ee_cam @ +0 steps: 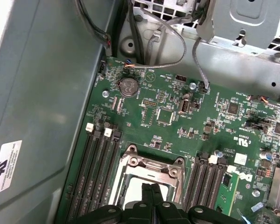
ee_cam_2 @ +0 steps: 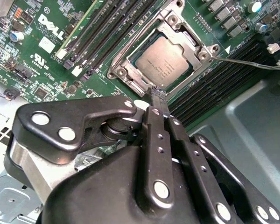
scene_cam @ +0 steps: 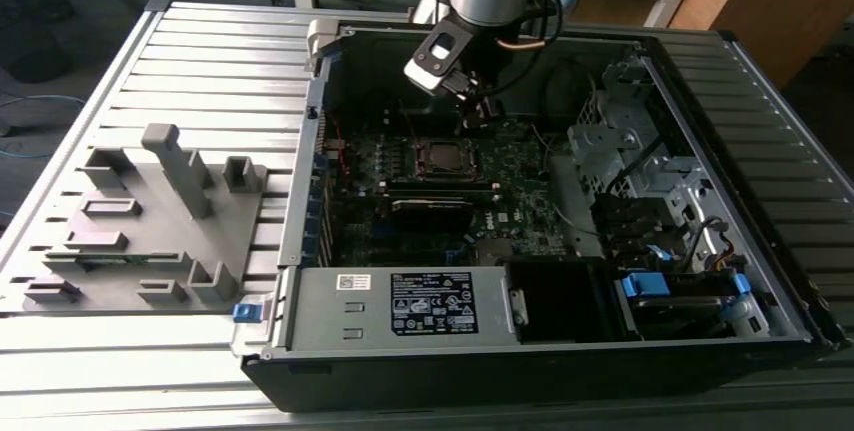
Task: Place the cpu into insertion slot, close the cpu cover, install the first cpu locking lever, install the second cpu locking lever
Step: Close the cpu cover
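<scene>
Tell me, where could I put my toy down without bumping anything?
On the ribbed table, between the grey rack and the far edge. Inside the computer case it's packed tight, and the hand hangs by the cpu.

The cpu (ee_cam_2: pixel 167 60) has a dull, smooth grey metal face. The cpu cover (ee_cam_2: pixel 127 63) around it is bare silvery metal with a soft shine. The locking lever (ee_cam_2: pixel 252 63) is thin, bright metal wire. The gripper (ee_cam_2: pixel 156 92) is smooth and black, a bit glossy, with shiny round silver pins. The motherboard (ee_cam: pixel 214 123) is bumpy with small parts and green. The computer case wall (ee_cam: pixel 37 93) is matt grey metal. The table (scene_cam: pixel 214 41) is ribbed grey metal. The white label (scene_cam: pixel 434 303) looks like paper.
</scene>
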`<state>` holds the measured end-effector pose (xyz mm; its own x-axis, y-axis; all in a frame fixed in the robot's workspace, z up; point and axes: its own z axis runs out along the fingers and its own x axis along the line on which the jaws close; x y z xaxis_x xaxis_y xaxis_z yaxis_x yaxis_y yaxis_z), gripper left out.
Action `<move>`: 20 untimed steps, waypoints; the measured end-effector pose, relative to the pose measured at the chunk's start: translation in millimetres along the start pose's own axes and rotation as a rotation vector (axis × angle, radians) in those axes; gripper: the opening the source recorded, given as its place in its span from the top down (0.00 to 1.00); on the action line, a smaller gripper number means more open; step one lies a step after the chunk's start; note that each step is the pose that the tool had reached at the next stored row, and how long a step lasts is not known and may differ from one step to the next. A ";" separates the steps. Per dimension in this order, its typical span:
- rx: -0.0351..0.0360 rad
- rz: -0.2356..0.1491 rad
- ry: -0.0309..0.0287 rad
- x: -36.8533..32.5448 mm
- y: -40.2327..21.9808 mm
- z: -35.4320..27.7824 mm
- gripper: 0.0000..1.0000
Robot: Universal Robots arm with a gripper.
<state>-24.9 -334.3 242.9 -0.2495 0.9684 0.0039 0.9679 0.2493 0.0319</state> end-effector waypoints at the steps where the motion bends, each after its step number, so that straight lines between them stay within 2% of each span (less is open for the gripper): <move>1: 0.0000 -0.001 0.0000 0.0 0.0 0.0 0.90; 8: 0.0000 -0.002 0.0000 0.0 0.0 0.0 0.90; 13: 0.0001 -0.028 0.0009 0.0 0.0 0.0 0.90; 20: 0.0001 -0.031 0.0010 0.0 0.0 0.0 0.90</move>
<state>-24.9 -334.3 242.9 -0.2798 0.9600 0.0039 0.9596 0.2796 0.0319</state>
